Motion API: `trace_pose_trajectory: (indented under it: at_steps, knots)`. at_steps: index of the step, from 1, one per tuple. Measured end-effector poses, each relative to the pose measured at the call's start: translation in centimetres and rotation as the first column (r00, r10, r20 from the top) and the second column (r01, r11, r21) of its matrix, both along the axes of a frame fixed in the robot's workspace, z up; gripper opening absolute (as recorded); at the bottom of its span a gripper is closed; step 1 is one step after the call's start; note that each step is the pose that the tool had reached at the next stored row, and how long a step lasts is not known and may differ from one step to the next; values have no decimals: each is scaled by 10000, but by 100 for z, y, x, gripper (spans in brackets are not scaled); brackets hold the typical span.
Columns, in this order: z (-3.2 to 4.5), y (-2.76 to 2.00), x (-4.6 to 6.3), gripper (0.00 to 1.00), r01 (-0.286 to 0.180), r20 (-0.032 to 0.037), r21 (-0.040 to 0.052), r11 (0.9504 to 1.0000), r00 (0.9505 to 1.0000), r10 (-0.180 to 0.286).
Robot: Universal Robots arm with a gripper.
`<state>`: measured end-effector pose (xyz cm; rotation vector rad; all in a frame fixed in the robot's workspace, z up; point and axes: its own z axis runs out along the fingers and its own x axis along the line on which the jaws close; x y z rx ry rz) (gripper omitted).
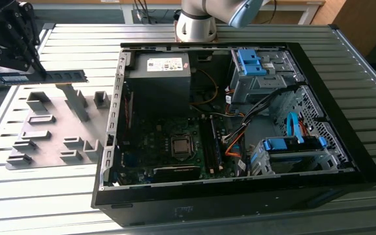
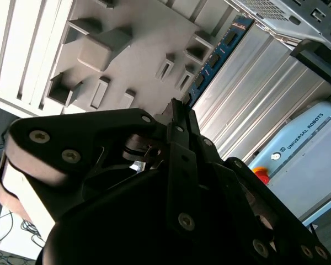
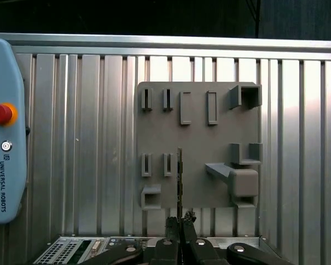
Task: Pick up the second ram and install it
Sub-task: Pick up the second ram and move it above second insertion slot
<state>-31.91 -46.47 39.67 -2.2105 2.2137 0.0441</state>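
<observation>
Ribbed aluminium counter [image 1: 77,39] carried a flat matte-grey fixture plate [image 1: 51,129] with blocky slots, plus an open black PC case [image 1: 240,203] beside it. The black gripper [image 1: 39,72] was clamped on the second ram [image 1: 67,76] (thin green board, dark chips), holding it level over the plate, apart from the case. In the first wrist view the ram [image 3: 179,176] looked edge-on, just a sliver.

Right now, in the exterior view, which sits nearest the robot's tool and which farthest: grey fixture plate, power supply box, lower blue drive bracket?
From the tool, holding the second ram:
1. grey fixture plate, just beneath
2. power supply box, inside the case
3. lower blue drive bracket, case's far side
</observation>
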Motion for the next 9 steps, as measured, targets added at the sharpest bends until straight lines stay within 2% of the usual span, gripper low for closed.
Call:
trace_pose_trajectory:
  at_steps: [9]
  knots:
    - [0, 0, 115, 14, 0, 0, 0, 10000, 10000, 0]
